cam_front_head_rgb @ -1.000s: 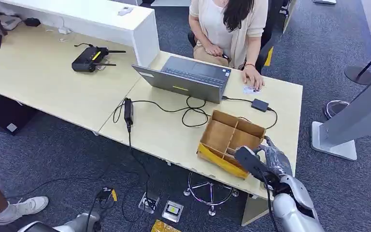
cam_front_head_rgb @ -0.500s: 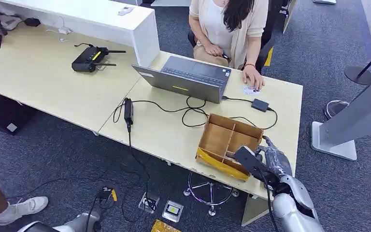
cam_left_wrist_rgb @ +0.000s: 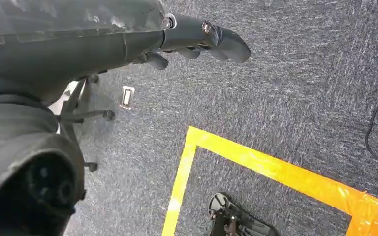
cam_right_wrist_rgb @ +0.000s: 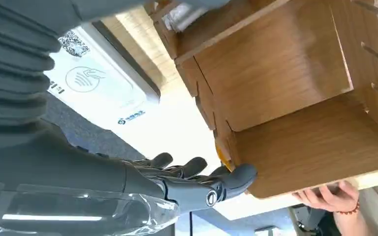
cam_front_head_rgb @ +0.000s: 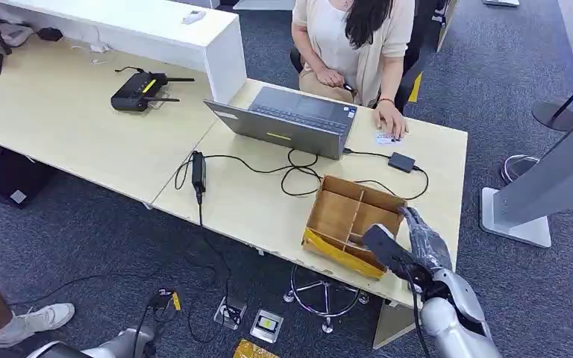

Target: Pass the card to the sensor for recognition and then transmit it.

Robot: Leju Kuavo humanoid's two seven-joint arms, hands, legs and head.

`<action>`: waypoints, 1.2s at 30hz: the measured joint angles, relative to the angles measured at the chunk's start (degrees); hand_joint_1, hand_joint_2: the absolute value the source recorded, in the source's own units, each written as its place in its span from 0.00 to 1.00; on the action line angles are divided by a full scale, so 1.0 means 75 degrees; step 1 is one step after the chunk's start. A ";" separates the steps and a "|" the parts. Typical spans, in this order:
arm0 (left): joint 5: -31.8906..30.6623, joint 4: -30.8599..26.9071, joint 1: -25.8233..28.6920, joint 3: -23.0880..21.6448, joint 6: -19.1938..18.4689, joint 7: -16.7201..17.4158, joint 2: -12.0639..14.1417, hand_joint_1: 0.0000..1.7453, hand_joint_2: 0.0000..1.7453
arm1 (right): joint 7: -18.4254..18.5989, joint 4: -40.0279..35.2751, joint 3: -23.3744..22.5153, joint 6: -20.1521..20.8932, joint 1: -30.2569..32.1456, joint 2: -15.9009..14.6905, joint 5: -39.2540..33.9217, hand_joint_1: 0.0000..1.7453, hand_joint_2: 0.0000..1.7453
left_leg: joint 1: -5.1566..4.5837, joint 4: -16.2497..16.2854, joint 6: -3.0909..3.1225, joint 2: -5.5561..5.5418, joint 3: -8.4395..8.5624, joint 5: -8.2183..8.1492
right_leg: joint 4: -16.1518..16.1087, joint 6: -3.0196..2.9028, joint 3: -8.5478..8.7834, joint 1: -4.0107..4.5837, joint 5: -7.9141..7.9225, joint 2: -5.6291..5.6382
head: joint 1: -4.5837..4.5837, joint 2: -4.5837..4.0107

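**Card under the person's hand, robot's right hand at the wooden box**

The card (cam_front_head_rgb: 388,138) lies flat on the far edge of the desk (cam_front_head_rgb: 254,201), under the fingertips of the seated person's hand (cam_front_head_rgb: 392,119). Just beside it sits a small black adapter box, cabled to the laptop (cam_front_head_rgb: 291,119). A white sensor pad with a tap symbol (cam_right_wrist_rgb: 96,88) lies on the desk close to the robot, next to the wooden divided box (cam_front_head_rgb: 354,220).

The right hand (cam_right_wrist_rgb: 192,184) hangs at the box's near corner, fingers apart and grasping nothing; whether a fingertip touches the wood cannot be told. The left hand (cam_left_wrist_rgb: 197,42) hangs over the carpet, fingers loosely extended, empty.

Judged from here, the card is not yet picked up, and it is well apart from the right hand, with the box to the left of the hand. The risk is that a reach straight across catches the box wall and shoves the box into the cable and adapter. A flat card on a smooth desk may also slide away from fingers rather than lift, and the person's hand resting on it could be struck.
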 joint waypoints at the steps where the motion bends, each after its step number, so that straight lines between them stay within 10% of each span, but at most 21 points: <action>1: 0.0009 0.0000 0.0000 0.0000 0.0000 0.0000 0.0000 0.00 0.00 | -0.0009 0.0000 0.0000 -0.0003 -0.0012 0.0000 0.0000 0.00 0.00 | 0.0000 0.0000 0.0000 0.0000 0.0000 0.0000 | 0.0000 0.0000 0.0000 0.0000 0.0000 0.0000 | 0.0000 -0.0003; 31: 0.0219 0.0000 0.0027 0.0000 -0.0015 -0.0058 0.0006 0.00 0.00 | -0.0382 -0.0198 -0.0006 0.0058 -0.1237 -0.0548 0.0236 0.00 0.00 | 0.0000 0.0002 -0.0008 0.0000 0.0002 0.0006 | 0.0001 -0.0005 -0.0001 0.0000 0.0007 0.0002 | 0.0000 0.0000; 32: 0.0225 0.0000 0.0029 0.0000 -0.0014 -0.0058 0.0006 0.00 0.00 | -0.0393 -0.0277 -0.0009 0.0076 -0.1244 -0.0569 0.0201 0.00 1.00 | 0.0000 0.0001 -0.0008 0.0001 0.0001 0.0006 | 0.0000 -0.0005 -0.0001 0.0000 0.0007 0.0002 | 0.0000 0.0000; 36: 0.0295 0.0000 0.0031 -0.0032 0.0000 -0.0058 0.0003 0.00 0.00 | -0.0238 -0.0688 -0.0058 0.0210 -0.1164 -0.0668 0.0052 0.00 1.00 | 0.0001 0.0002 -0.0008 0.0000 -0.0001 0.0006 | 0.0000 -0.0005 -0.0005 0.0001 0.0007 0.0000 | 0.0003 0.0000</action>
